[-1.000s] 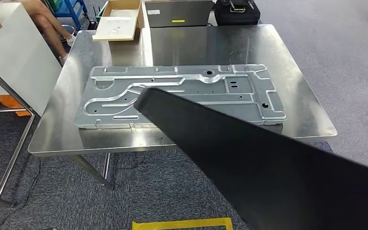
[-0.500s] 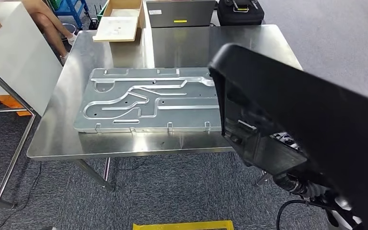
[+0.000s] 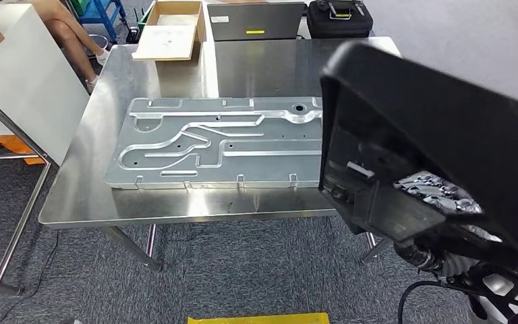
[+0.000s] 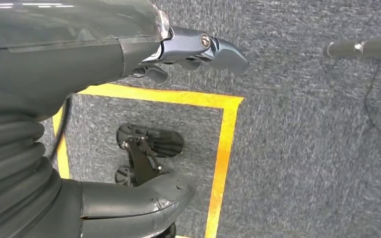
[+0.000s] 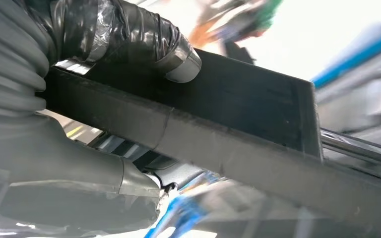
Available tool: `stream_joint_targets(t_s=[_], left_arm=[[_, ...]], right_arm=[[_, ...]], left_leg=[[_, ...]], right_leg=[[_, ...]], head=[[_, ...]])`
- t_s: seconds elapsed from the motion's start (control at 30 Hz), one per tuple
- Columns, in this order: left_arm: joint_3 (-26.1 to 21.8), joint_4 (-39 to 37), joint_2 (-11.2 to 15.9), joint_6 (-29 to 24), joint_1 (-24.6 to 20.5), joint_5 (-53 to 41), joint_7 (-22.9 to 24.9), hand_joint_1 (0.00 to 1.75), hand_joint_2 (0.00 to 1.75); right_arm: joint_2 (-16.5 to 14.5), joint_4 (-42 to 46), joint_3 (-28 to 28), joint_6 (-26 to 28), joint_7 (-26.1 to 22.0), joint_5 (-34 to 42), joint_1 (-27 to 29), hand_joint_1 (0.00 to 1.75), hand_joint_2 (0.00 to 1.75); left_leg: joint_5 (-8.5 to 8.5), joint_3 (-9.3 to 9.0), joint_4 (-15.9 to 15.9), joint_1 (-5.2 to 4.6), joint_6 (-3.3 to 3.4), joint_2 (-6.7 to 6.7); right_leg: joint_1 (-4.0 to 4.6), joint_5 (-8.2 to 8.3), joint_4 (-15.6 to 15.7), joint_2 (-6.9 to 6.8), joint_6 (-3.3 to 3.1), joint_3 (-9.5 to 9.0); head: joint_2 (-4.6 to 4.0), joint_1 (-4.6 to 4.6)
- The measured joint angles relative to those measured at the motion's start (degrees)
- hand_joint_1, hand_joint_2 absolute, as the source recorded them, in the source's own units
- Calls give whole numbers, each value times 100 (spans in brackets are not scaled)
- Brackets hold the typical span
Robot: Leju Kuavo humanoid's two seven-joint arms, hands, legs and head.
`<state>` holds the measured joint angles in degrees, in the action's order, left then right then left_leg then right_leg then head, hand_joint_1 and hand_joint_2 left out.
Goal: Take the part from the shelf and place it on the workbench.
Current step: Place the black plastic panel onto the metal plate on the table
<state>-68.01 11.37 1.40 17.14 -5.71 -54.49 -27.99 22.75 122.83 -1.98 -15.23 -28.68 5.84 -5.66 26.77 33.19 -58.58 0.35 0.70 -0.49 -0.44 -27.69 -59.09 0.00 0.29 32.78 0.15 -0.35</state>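
A large black moulded part (image 3: 445, 128) hangs in front of me on the right, above the near right corner of the steel workbench (image 3: 276, 61), hiding that corner. My right hand (image 3: 435, 190) grips it from the open underside; the right wrist view has the taped thumb (image 5: 129, 37) pressed on the part's flat black wall (image 5: 238, 109). A big stamped metal plate (image 3: 216, 142) lies flat on the bench. My left hand (image 4: 188, 49) hangs over the carpet, holding nothing, fingers and thumb apart.
A cardboard box (image 3: 170, 28), a grey case (image 3: 256, 20) and a black case (image 3: 339, 18) sit behind the bench's far edge. A white board (image 3: 20, 81) stands at the left, with a seated person's legs (image 3: 67, 27) behind it. Yellow tape (image 4: 223, 144) marks the floor.
The black part swung from lying slantwise across the lower view to standing at the right, then rose slightly and shifted right. The plate has stayed put.
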Motion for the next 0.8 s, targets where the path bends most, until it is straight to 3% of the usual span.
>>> stream_joint_targets(t_s=[0.1, 0.23, 0.3, 0.37, 0.43, 0.47, 0.5, 0.6, 0.67, 0.77, 0.8], left_arm=[[-5, 1, 2, 34, 34, 17, -40, 0, 175], [-7, 2, 3, 41, 44, 20, -51, 0, 175], [-16, 2, 12, 43, 58, 23, -62, 0, 175], [-34, 2, 27, 44, 76, 2, -69, 0, 175], [-44, 2, 34, 44, 64, -31, -58, 0, 175], [-44, 2, 37, 44, 48, -42, -50, 0, 175], [-44, 2, 42, 44, 35, -54, -43, 0, 175], [-44, 2, 58, 44, 16, -86, -21, 0, 175], [-44, 2, 69, 44, 3, -106, -11, 0, 175], [-44, 2, 77, 44, -18, -138, 8, 0, 175], [-44, 2, 79, 44, -26, -148, 15, 0, 175]], right_arm=[[424, -340, 723, 187, 404, -287, 67, 164, 175], [548, -478, 930, 192, 436, -356, 68, 164, 175], [718, -684, 1238, 220, 523, -643, 50, 164, 175], [1269, -1493, 1816, 413, 876, -1684, -148, 164, 175], [1769, -2286, 2092, 646, 1187, -2610, -452, 164, 175], [1874, -2461, 2071, 712, 1232, -2765, -576, 164, 175], [1957, -2619, 2030, 768, 1267, -2911, -689, 164, 175], [2154, -3059, 1787, 906, 1378, -3388, -999, 164, 175], [2250, -3287, 1575, 986, 1442, -3727, -1195, 164, 175], [2315, -3634, 1134, 1064, 1508, -4236, -1592, 164, 175], [2319, -3770, 940, 1072, 1530, -4413, -1755, 164, 175]], left_leg=[[-50, -29, 80, 24, 110, -8], [-59, -35, 94, 29, 136, -8], [-62, -25, 93, 26, 155, -8], [-52, -18, 74, 14, 173, -7], [-21, -19, 37, -7, 156, -5], [-9, -11, 18, -18, 137, -5], [-5, 0, 8, -29, 116, -4], [8, 27, -7, -41, 54, -1], [171, 130, -239, -41, 5, 5], [659, 636, -1297, -27, -49, 13], [723, 781, -1574, -26, -51, 13]], right_leg=[[-24, -97, -97, -2, 91, 12], [-31, -162, -175, 0, 108, 42], [-33, -362, -510, 1, 129, 207], [-42, -405, -909, 1, 167, 435], [-42, -84, -552, 1, 169, 299], [-33, 39, -235, 5, 150, 158], [-22, 74, -70, 9, 131, 93], [-25, 67, -14, 12, 48, 105], [-54, 78, 3, 0, -26, 102], [-51, 78, 5, -9, -84, 103], [-43, 75, 4, -6, -89, 100]], head=[[0, 2], [0, 2], [0, 2], [0, 2], [0, 2], [0, 1], [0, 1], [-1, 0], [-1, 0], [0, 0], [0, 0]])
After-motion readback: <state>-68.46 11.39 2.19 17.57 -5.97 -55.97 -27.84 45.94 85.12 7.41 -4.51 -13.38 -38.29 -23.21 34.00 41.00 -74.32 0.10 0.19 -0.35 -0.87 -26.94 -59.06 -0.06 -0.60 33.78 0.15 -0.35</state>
